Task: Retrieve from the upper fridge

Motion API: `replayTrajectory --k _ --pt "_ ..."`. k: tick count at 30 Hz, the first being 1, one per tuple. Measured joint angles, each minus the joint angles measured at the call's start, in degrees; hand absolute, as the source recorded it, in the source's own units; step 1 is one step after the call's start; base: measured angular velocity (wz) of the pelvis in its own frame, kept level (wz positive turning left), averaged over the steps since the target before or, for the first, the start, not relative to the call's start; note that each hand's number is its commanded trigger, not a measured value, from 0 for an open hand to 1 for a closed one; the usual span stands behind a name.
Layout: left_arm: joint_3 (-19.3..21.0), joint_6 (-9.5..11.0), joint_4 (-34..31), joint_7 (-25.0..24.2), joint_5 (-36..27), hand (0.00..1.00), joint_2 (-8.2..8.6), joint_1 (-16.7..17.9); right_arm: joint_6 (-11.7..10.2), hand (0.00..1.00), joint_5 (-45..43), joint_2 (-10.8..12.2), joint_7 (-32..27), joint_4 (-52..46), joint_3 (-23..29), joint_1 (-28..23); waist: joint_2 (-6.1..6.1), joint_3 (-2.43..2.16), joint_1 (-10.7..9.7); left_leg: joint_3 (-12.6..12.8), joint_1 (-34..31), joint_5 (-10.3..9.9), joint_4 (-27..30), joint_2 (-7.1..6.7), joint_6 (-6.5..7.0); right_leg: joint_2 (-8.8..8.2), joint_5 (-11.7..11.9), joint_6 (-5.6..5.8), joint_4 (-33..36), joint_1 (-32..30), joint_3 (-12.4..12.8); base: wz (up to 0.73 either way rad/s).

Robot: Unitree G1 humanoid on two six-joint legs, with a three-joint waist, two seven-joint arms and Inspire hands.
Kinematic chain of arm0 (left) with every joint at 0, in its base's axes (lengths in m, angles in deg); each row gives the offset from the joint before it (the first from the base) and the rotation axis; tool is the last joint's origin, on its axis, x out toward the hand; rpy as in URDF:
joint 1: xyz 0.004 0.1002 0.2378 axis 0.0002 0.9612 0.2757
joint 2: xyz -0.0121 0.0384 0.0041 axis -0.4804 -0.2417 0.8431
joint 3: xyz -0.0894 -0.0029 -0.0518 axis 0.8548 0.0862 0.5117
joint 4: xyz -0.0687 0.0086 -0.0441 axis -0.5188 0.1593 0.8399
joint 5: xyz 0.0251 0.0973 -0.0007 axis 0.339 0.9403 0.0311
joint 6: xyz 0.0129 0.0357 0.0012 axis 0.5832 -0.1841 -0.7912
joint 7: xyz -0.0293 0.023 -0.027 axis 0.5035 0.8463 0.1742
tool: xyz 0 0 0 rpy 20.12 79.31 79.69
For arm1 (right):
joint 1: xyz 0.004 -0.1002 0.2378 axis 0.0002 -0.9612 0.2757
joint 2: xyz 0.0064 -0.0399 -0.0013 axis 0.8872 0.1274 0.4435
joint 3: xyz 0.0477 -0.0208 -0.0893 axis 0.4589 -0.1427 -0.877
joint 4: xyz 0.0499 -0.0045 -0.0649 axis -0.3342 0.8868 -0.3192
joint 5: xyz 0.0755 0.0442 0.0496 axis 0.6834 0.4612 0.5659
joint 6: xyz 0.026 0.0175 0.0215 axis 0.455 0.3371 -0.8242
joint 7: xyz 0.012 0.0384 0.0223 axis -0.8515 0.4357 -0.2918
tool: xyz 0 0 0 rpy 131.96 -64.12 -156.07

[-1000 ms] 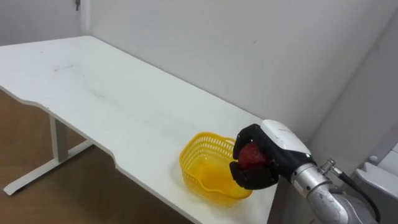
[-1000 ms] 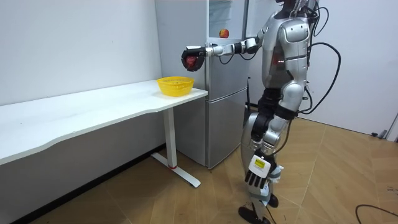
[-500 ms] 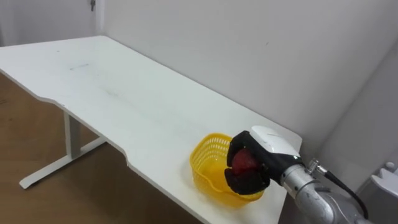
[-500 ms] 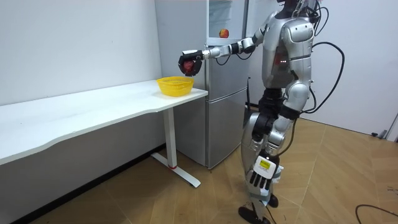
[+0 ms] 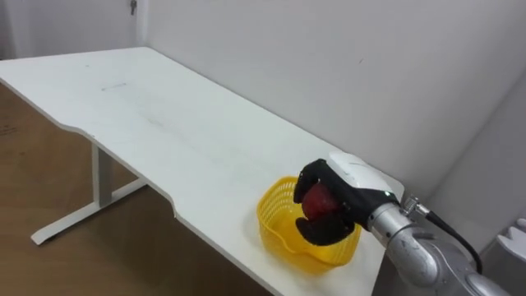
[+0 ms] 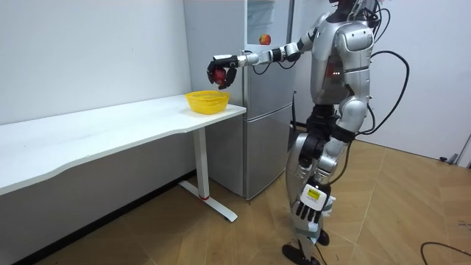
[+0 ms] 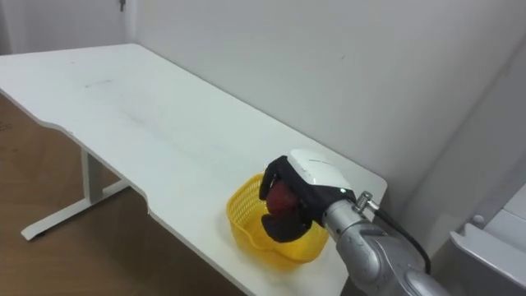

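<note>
My right hand (image 5: 349, 191) is shut on a red round fruit (image 5: 317, 202), dark fingers curled round it. It hangs just above the yellow mesh basket (image 5: 282, 232), which stands at the near right end of the white table (image 5: 164, 123). In the room view the right arm stretches from the robot towards the room view's left, the right hand (image 6: 219, 72) a little above the basket (image 6: 207, 101). The robot stands in front of the grey fridge (image 6: 261, 140). My left hand (image 6: 310, 209) hangs low by the legs, fingers relaxed.
The fridge's upper compartment stands open behind the arm, with an orange fruit (image 6: 263, 39) inside. A white wall (image 5: 329, 57) runs along the table's far side. Wooden floor (image 5: 49, 197) lies below the table's curved front edge.
The right hand has carried the red fruit towards the room view's left, from beside the basket's rim to above the basket. The head camera has shifted a little.
</note>
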Motion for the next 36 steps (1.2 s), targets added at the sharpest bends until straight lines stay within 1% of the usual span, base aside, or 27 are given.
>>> replayTrajectory --k 10,14,17,26,27,34,36 --pt "0.10 0.01 0.05 -1.00 -0.02 0.00 -0.11 -0.58 0.00 0.00 0.21 -0.01 0.01 -0.01 0.00 0.02 -0.02 0.02 0.11 0.05 0.15 0.00 0.12 0.08 0.00 -0.03 0.00 0.00 -0.06 -0.09 0.20 0.00" --pt "0.12 0.01 0.03 -0.98 -0.02 0.00 -0.11 -0.63 0.03 0.00 0.61 -0.01 0.08 -0.01 0.00 0.01 0.13 0.14 0.08 0.15 0.05 0.00 0.46 0.11 0.00 -0.07 0.00 0.00 -0.07 -0.08 0.22 0.00" --pt "0.12 0.01 -0.09 -0.86 -0.02 0.00 -0.10 -0.72 0.03 0.00 0.92 -0.01 0.29 -0.01 0.00 0.01 0.26 0.23 -0.03 0.14 0.01 -0.01 0.46 0.12 0.00 -0.07 0.00 0.00 -0.06 -0.04 0.12 0.00" --pt "0.05 0.00 -0.25 0.09 -0.02 0.00 -0.02 -0.22 0.00 0.00 1.12 -0.01 0.29 0.00 0.00 0.01 0.36 0.21 -0.28 0.13 -0.07 -0.03 0.54 -0.03 -0.02 0.00 0.00 -0.01 -0.01 0.16 0.00 0.00" --pt "0.05 -0.01 -0.34 0.27 0.00 0.00 0.01 -0.04 -0.04 0.00 0.97 -0.01 0.28 -0.01 0.00 0.01 0.39 0.21 -0.57 0.07 -0.12 -0.03 0.57 -0.06 -0.02 0.01 0.00 -0.01 -0.02 0.17 0.00 0.00" --pt "0.10 -0.03 -1.71 0.31 -0.01 0.00 -0.14 2.01 -0.13 0.00 1.22 -0.20 0.28 -1.93 0.14 0.01 1.19 0.03 -2.70 -0.06 -0.17 -0.04 0.65 -0.22 0.01 0.21 0.00 0.00 -0.07 0.16 0.34 0.01" --pt "0.13 -0.10 -2.99 0.33 0.00 0.00 -0.02 2.79 -0.10 0.00 1.52 -0.21 0.27 -3.14 0.39 0.00 1.75 -0.39 -3.46 0.08 0.00 -0.04 0.92 -0.23 0.01 0.16 0.01 0.00 -0.08 0.17 0.70 -0.02"
